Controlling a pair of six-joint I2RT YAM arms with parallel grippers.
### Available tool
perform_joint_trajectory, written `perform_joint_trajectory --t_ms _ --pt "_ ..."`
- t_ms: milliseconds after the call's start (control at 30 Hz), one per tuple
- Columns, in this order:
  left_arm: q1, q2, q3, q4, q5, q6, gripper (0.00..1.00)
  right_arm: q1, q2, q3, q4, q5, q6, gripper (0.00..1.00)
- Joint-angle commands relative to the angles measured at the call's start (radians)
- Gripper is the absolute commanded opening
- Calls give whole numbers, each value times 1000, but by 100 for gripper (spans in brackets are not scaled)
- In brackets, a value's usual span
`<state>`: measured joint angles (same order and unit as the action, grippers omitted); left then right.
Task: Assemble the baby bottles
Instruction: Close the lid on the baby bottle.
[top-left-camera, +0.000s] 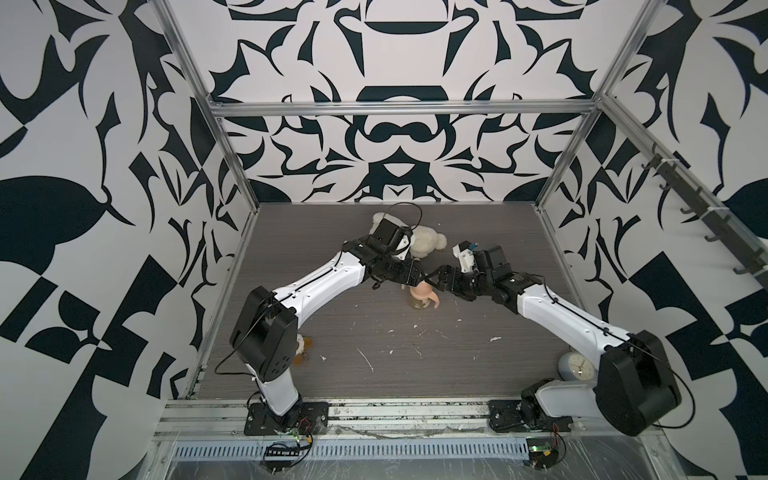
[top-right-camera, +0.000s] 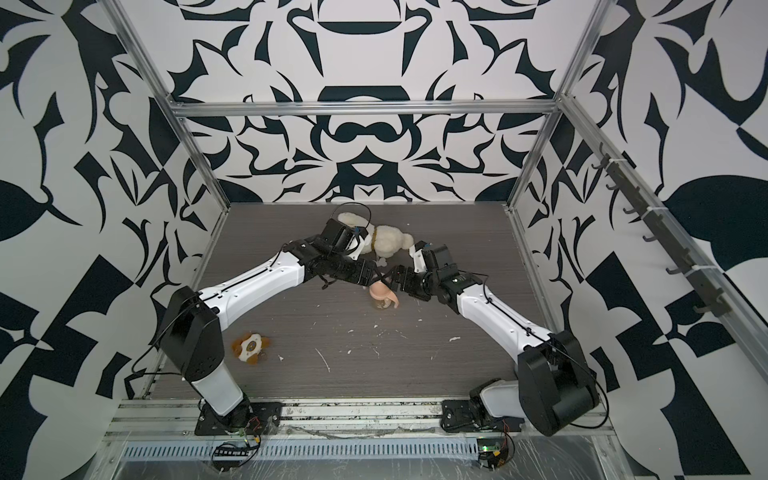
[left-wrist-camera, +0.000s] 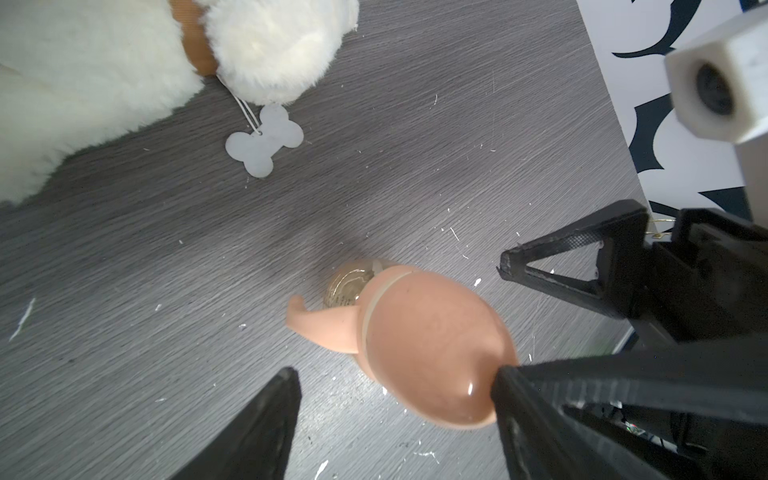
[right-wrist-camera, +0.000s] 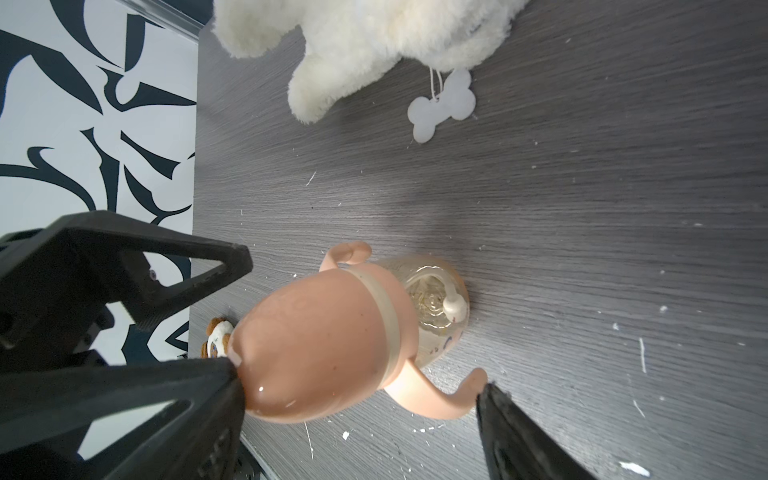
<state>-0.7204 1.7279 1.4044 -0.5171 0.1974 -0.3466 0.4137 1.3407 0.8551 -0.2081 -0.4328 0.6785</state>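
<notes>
Mid-table (top-left-camera: 374, 332) the bottle (right-wrist-camera: 436, 307) stands on its base, straw end (right-wrist-camera: 453, 305) inside at the bottom, with ring (right-wrist-camera: 419, 395), collar (right-wrist-camera: 382, 307) and cap (right-wrist-camera: 316, 345) fitted on top. The left gripper (left-wrist-camera: 395, 378) and right gripper (right-wrist-camera: 360, 380) both gape wide, one finger of each touching the cap. Behind lies a plush dog (top-left-camera: 428, 243).

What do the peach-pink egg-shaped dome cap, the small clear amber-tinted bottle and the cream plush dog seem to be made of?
Dome cap: probably smooth glossy plastic; a sharp highlight near its tip.
Bottle: clear tinted plastic, perhaps glass; the straw end shows through.
Plush dog: soft synthetic-looking fur; fluffy, matte pile.
</notes>
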Motion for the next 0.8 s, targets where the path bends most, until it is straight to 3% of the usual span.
perform_joint_trajectory --t_ms 0,133,267,633,767 --pt "-8 37 -13 -85 -32 19 77 -4 15 -27 -145 86 -31 87" --pt "-8 41 21 -95 -31 30 83 -1 0 23 -145 104 -81 91" --pt "-8 27 52 -91 -20 38 100 5 -79 50 -85 139 -130 98" --pt "-8 -77 79 -88 -32 43 99 7 -256 54 -98 177 -249 100" --pt "-8 -240 -1 -9 -139 88 100 7 -341 61 -155 288 -359 100"
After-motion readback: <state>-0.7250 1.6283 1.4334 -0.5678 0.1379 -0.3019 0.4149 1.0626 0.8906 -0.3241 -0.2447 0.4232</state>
